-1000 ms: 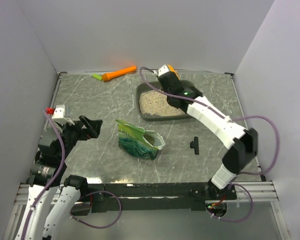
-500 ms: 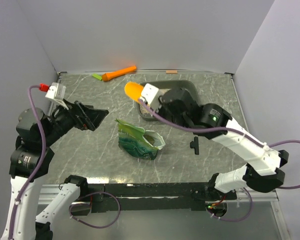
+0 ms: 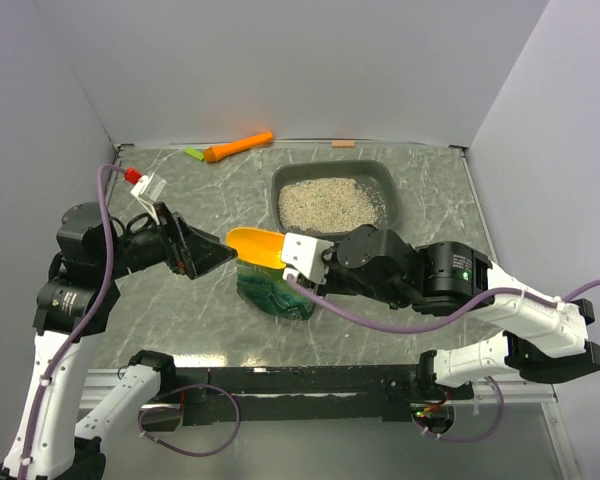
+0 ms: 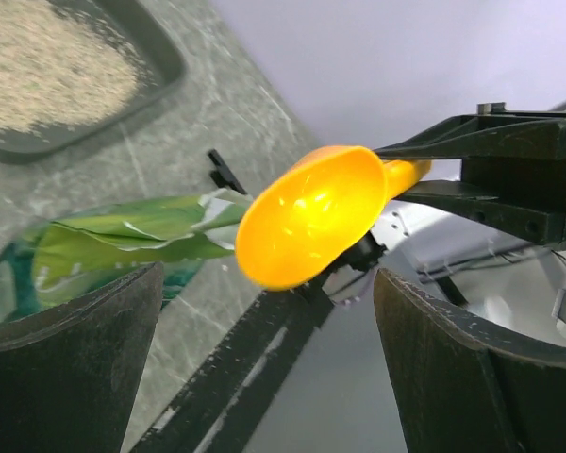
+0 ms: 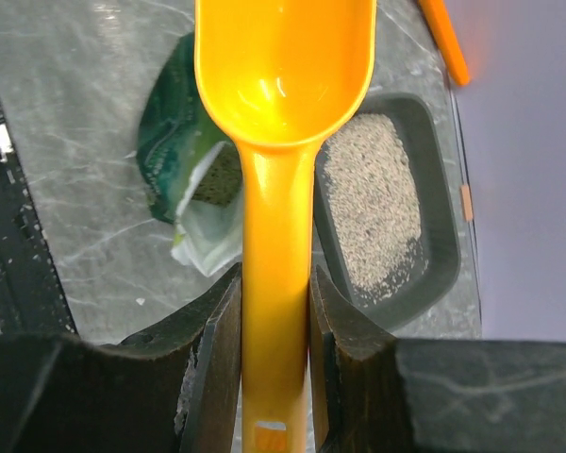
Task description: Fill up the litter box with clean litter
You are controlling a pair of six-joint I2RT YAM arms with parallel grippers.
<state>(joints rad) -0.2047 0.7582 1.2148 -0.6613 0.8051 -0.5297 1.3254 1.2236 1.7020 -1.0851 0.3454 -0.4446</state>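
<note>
right tool (image 5: 275,311): clamped on scoop (image 3: 252,243) handle | scoop: emptied, swung from box (image 3: 391,195) back over bag (image 3: 275,288) | left tool (image 3: 218,258): wide, moved beside bag | litter (image 3: 328,205): box part-filled, more scoops likely

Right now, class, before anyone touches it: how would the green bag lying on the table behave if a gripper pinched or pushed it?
Probably floppy: the green bag is creased and slumped, so a pinch would likely buckle it. Its mouth gapes with granules showing inside, so tilting may spill them. A push would likely crumple or slide it, not roll it.
</note>
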